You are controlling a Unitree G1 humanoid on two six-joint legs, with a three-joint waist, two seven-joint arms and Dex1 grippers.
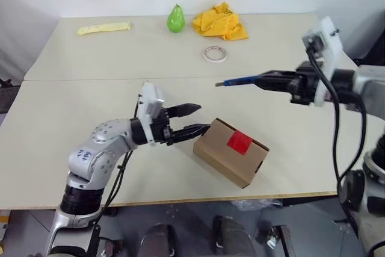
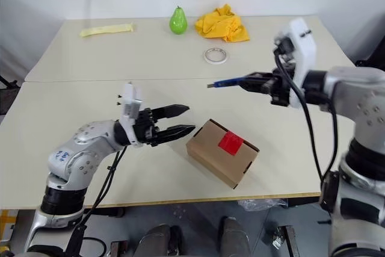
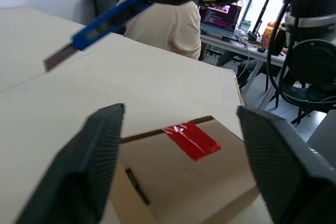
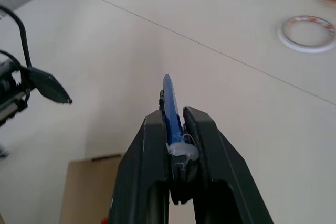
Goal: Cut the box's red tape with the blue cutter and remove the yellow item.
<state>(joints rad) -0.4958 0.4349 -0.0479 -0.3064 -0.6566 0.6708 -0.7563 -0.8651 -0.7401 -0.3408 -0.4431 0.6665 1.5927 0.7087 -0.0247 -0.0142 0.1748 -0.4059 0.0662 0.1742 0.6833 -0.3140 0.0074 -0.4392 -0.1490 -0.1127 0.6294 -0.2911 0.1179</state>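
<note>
Nearest to us on the bench [image 1: 72, 148] lies one cardboard box [image 1: 230, 151], flaps closed, with one red tape [image 1: 239, 142] patch across its top seam. We take the box as our landmark. Just to its left, our left tool [image 1: 195, 119] points level at it with its two black fingers spread apart and nothing between them; the lower fingertip sits right at the box's far-left corner, though we cannot tell whether it touches. In the left wrist view the box fills the gap between those two fingers [image 3: 89, 166].

Above and behind the box, clear of it, our right tool [image 1: 260, 80] is clamped on one blue cutter [image 1: 237, 80], held in the air with its short blade pointing left.

Farther back, beyond the seam between two bench tops, we count one whitish tape ring [image 1: 215, 54]. At the far edge, well apart from the box, sit one green pear [image 1: 175, 18], one crumpled yellow-orange cloth [image 1: 220, 22] just right of the pear, and one pale yellow strip [image 1: 103, 27] off to the left.
</note>
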